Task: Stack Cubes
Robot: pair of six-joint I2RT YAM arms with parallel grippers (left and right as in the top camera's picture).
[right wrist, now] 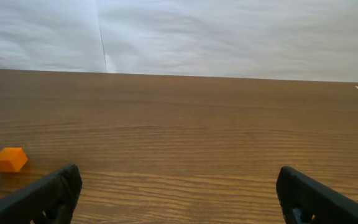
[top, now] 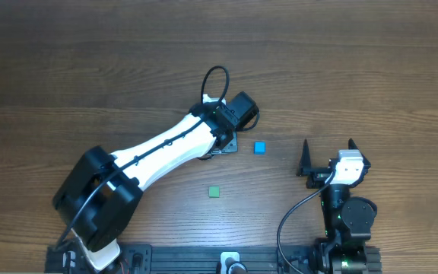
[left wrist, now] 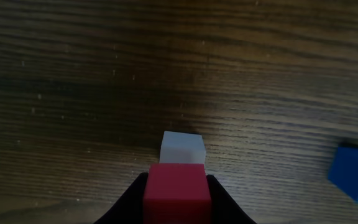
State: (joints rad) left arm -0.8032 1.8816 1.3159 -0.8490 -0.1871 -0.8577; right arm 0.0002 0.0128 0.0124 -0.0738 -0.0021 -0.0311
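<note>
My left gripper (left wrist: 176, 182) is shut on a red cube (left wrist: 176, 194), held low over the wooden table. A pale grey cube (left wrist: 183, 148) sits on the table just beyond the red one, close to touching it. A blue cube (left wrist: 356, 174) lies off to one side; from above the blue cube (top: 259, 148) is just right of the left wrist (top: 230, 122). A green cube (top: 214, 192) lies nearer the bases. My right gripper (top: 327, 154) stands open and holds nothing, well right of the blue cube. An orange cube (right wrist: 10, 159) lies off to the left of the right gripper (right wrist: 179, 177).
The wooden table (top: 371, 61) is bare along the back and at the right. A white wall (right wrist: 229, 37) rises behind the table's far edge. The left arm's white link (top: 158, 148) slants across the table's middle.
</note>
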